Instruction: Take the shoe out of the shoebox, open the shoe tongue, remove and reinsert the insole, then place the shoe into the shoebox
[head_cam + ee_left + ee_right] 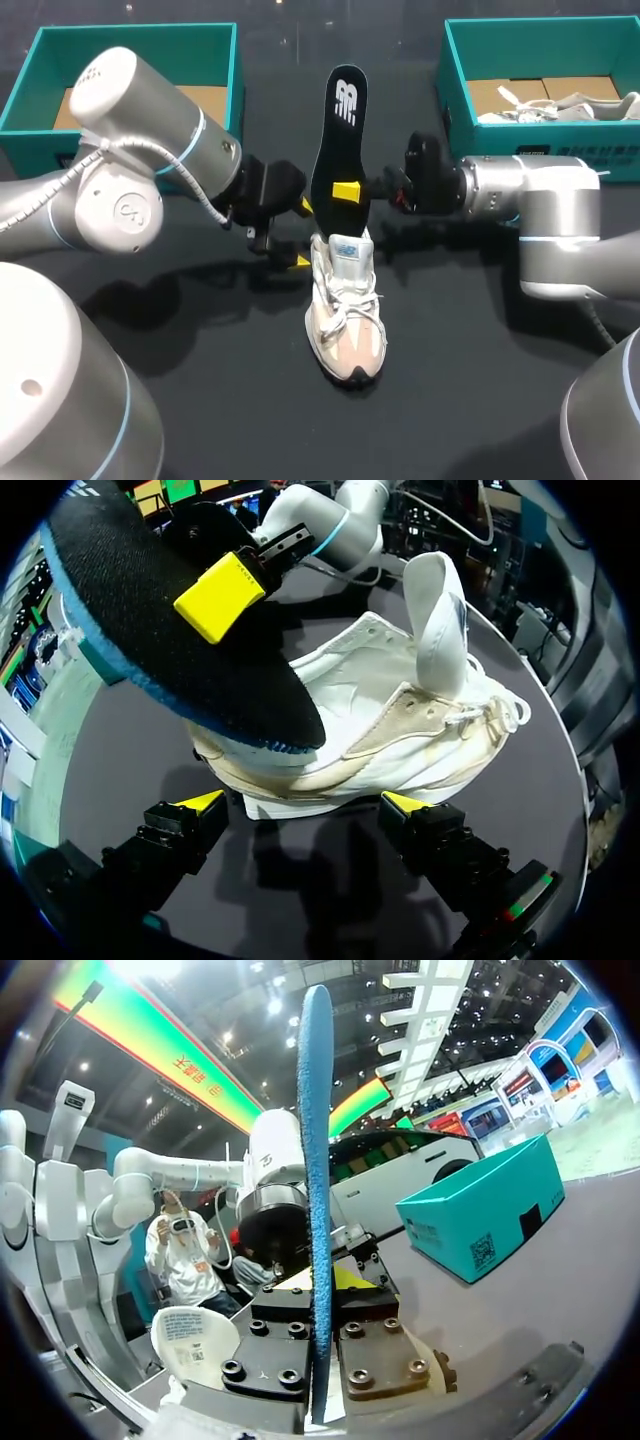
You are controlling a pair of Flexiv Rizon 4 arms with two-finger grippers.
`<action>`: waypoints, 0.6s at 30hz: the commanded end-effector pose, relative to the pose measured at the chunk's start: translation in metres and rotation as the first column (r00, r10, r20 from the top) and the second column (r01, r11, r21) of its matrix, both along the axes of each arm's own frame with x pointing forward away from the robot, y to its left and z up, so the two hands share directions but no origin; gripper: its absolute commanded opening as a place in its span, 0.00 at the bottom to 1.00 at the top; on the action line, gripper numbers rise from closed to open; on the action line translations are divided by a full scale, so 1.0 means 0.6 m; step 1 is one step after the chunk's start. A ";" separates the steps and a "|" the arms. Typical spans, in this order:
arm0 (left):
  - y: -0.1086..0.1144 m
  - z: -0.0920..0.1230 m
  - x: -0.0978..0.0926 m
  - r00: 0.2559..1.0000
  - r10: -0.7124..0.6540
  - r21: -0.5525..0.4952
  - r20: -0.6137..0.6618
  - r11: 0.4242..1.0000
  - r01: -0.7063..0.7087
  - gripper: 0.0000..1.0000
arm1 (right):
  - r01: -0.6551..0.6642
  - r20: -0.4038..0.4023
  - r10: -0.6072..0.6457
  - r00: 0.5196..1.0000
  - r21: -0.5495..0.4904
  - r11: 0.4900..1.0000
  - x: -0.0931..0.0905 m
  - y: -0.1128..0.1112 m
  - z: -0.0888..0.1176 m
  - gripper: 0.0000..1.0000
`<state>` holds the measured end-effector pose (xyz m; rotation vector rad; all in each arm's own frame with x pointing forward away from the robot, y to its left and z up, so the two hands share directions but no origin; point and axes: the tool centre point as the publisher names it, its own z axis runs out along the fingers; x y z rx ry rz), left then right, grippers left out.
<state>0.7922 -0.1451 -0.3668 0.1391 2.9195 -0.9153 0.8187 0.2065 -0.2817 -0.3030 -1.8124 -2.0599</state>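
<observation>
A white and beige shoe (345, 320) stands on the black table, toe toward the front, tongue (440, 620) lifted. Above its heel opening a black insole (338, 140) stands nearly upright, and my right gripper (347, 190) is shut on its lower part. In the right wrist view the insole (318, 1140) is edge-on between the shut fingers (290, 1305), with the tongue (195, 1340) below. My left gripper (303, 234) is open beside the heel. In its own view the yellow tips (203, 802) straddle the shoe's side (400, 730) without touching it, under the insole (150, 630).
A teal shoebox (130, 35) sits at the back left behind my left arm. Another teal shoebox (450, 80) at the back right holds a second white shoe (560, 105). Dark tabletop lies open in front of the shoe.
</observation>
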 end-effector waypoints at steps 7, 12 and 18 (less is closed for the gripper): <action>0.001 -0.005 -0.006 0.999 0.020 0.012 0.026 1.000 -0.020 1.00 | 0.080 -0.053 -0.080 0.995 0.011 0.997 -0.013 0.006 -0.026 0.00; 0.002 -0.003 -0.005 0.999 0.023 0.012 0.030 1.000 -0.024 1.00 | 0.116 -0.071 -0.115 0.991 -0.004 0.993 -0.024 0.002 -0.028 0.00; 0.003 -0.003 -0.002 0.999 0.027 0.012 0.031 1.000 -0.027 1.00 | 0.121 -0.100 -0.125 0.987 -0.047 0.992 -0.034 0.003 -0.035 0.00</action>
